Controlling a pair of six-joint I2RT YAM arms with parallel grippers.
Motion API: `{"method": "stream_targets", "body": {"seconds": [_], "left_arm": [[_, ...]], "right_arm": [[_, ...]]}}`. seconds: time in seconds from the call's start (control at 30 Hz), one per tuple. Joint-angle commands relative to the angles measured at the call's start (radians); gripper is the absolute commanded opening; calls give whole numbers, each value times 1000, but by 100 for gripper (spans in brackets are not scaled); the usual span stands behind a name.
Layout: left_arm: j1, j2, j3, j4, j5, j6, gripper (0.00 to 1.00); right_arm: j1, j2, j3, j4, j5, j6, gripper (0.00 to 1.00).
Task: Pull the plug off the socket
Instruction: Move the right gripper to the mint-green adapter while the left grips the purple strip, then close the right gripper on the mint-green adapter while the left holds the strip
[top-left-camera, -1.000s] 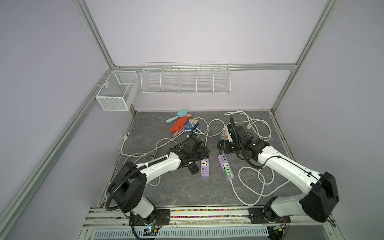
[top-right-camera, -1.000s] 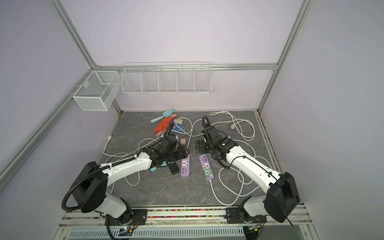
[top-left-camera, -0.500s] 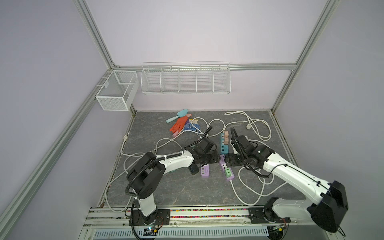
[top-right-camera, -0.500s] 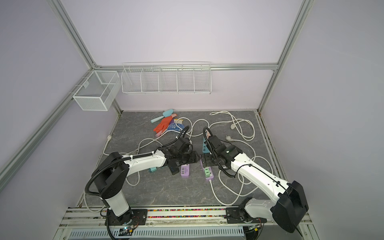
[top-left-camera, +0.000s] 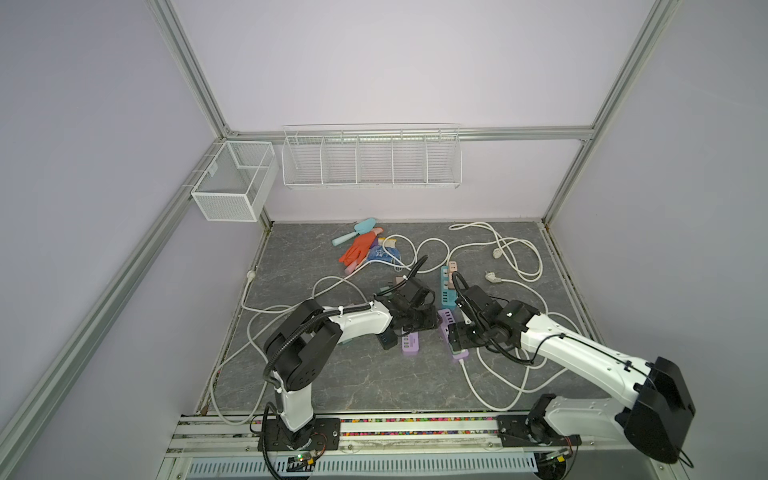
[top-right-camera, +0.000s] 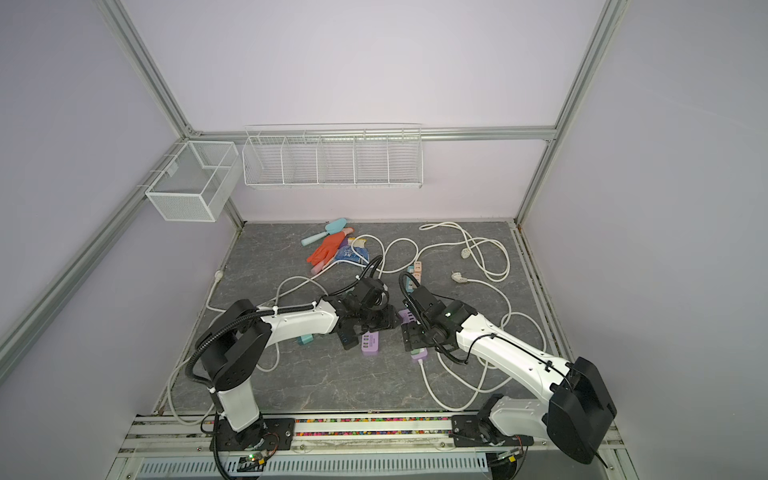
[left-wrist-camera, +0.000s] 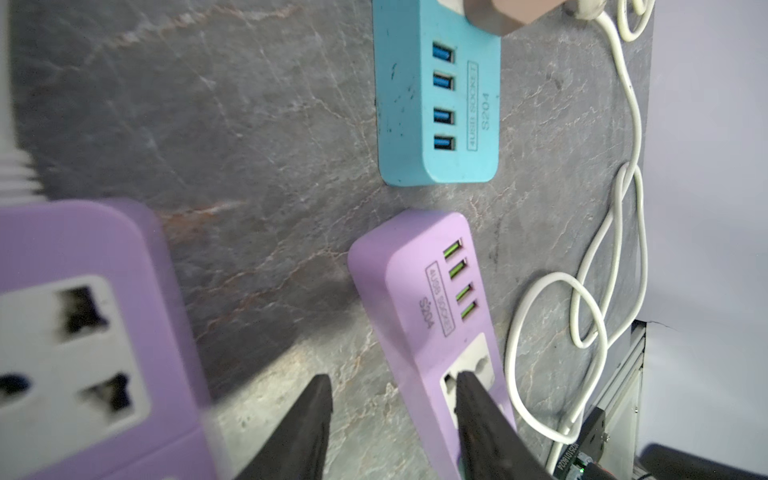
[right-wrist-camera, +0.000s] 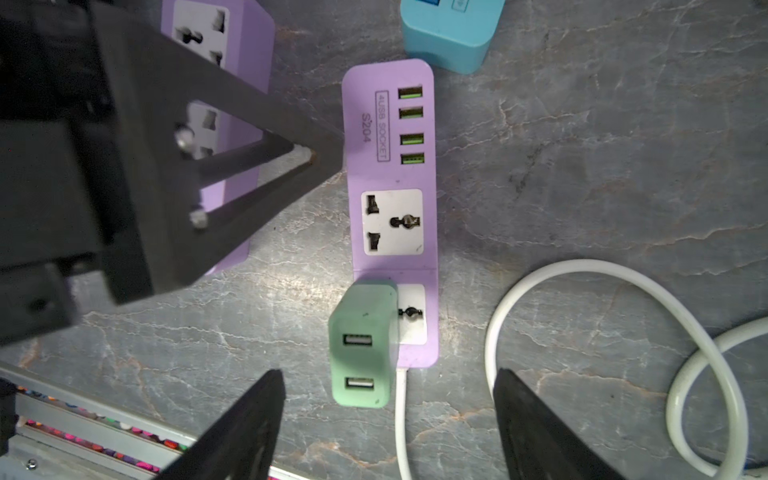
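The plug is a mint-green USB charger (right-wrist-camera: 363, 345) seated in the end outlet of a purple socket strip (right-wrist-camera: 392, 174), (left-wrist-camera: 419, 291). My right gripper (right-wrist-camera: 388, 382) hangs open just above it, with the plug just ahead of its two black fingertips. My left gripper (left-wrist-camera: 392, 386) is open at the strip's other half. One of its fingers (left-wrist-camera: 473, 411) is over the strip's white outlet face, the other above bare floor beside it. In both top views the two grippers (top-left-camera: 432, 322), (top-left-camera: 461, 338) meet over this strip (top-right-camera: 407, 318), and the plug is hidden there.
A second purple strip (top-left-camera: 409, 344) and a black strip (top-left-camera: 386, 340) lie close on the left. A teal strip (left-wrist-camera: 436, 104) lies just behind. White cables (top-left-camera: 498, 374) loop around the right arm. An orange glove (top-left-camera: 357, 249) is at the back.
My left gripper has moved right and forward onto the purple strip, its jaws narrowing. My right gripper has drawn back toward the front, over the plug end, and closed a little.
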Motion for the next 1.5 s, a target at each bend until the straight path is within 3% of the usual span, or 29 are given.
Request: {"method": "stream_targets", "body": {"seconds": [0.0, 0.43, 1.47], "left_arm": [[-8, 34, 42, 20, 26, -6, 48], [-18, 85, 44, -4, 19, 2, 41], [-19, 117, -9, -41, -37, 7, 34]], "right_arm": [[12, 13, -23, 19, -2, 39, 75], [52, 112, -58, 64, 10, 72, 55], [66, 202, -35, 81, 33, 57, 31]]}}
